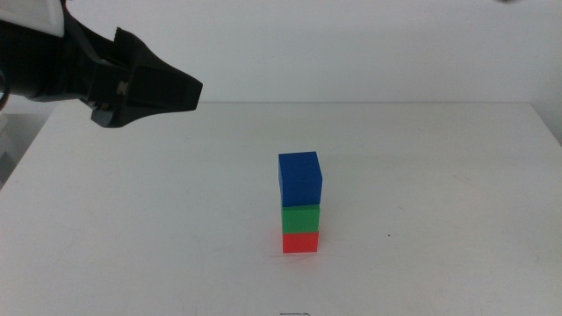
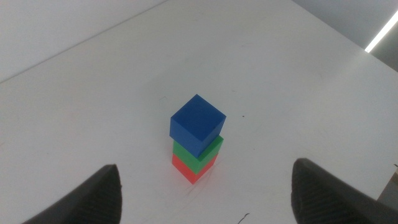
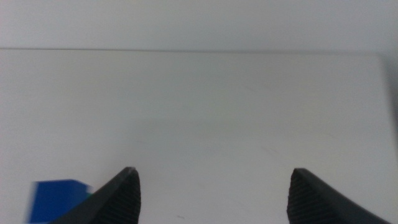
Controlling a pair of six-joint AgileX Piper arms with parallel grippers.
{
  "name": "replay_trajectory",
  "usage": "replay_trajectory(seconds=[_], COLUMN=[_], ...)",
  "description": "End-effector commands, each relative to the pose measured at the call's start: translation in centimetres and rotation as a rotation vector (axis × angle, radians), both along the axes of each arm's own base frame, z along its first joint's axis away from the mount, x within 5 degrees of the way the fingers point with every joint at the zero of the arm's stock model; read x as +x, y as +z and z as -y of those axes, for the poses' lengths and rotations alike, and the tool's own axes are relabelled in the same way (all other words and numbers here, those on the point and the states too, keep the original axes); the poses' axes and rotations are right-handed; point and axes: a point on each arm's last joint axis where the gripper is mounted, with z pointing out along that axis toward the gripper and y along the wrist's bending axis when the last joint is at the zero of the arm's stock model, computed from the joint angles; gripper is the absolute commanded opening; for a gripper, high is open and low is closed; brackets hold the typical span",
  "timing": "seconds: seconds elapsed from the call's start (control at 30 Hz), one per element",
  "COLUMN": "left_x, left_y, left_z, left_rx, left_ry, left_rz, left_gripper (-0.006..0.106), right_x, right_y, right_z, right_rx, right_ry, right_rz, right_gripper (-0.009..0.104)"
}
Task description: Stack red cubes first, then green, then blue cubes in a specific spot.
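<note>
One stack of three cubes stands on the white table near its middle. The red cube [image 1: 300, 241] is at the bottom, the green cube [image 1: 300, 218] on it, the blue cube [image 1: 300, 178] on top, turned slightly. The left wrist view looks down on the same stack: blue cube [image 2: 196, 123], green cube [image 2: 200, 156], red cube [image 2: 191, 169]. My left gripper [image 1: 180, 92] hangs high at the upper left, well away from the stack, open and empty [image 2: 205, 193]. My right gripper [image 3: 211, 193] is open and empty, out of the middle view; a blue cube corner [image 3: 57, 200] shows beside one jaw.
The white table [image 1: 439, 193] ends at a far edge against a pale wall. A bright strip [image 2: 380, 32] shows beyond the table edge in the left wrist view.
</note>
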Motion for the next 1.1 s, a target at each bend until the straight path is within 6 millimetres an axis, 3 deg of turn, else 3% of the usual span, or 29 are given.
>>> replay_trajectory(seconds=[0.0,0.27,0.53,0.83,1.07], left_x=[-0.3,-0.3,-0.3,-0.3,1.6], left_y=[1.5,1.5,1.5,1.5,2.3], left_z=[0.1,0.1,0.1,0.1,-3.8], left_rx=[-0.074,-0.074,-0.074,-0.074,-0.050], left_ry=[0.016,0.016,0.016,0.015,0.506], left_rz=[0.061,0.061,0.061,0.060,0.376], left_gripper=[0.094,0.094,0.094,0.094,0.094], right_x=[-2.4,-6.7,-7.3,-7.3,-7.3], right_y=[1.3,-1.2,-1.8,-1.7,-1.7], right_z=[2.7,7.7,8.3,8.4,8.4], right_rx=[0.016,0.019,0.016,0.006,0.003], right_ry=[-0.031,-0.089,-0.085,-0.087,-0.087], right_rz=[0.122,0.319,0.445,0.447,0.448], right_gripper=[0.060,0.060,0.060,0.060,0.060])
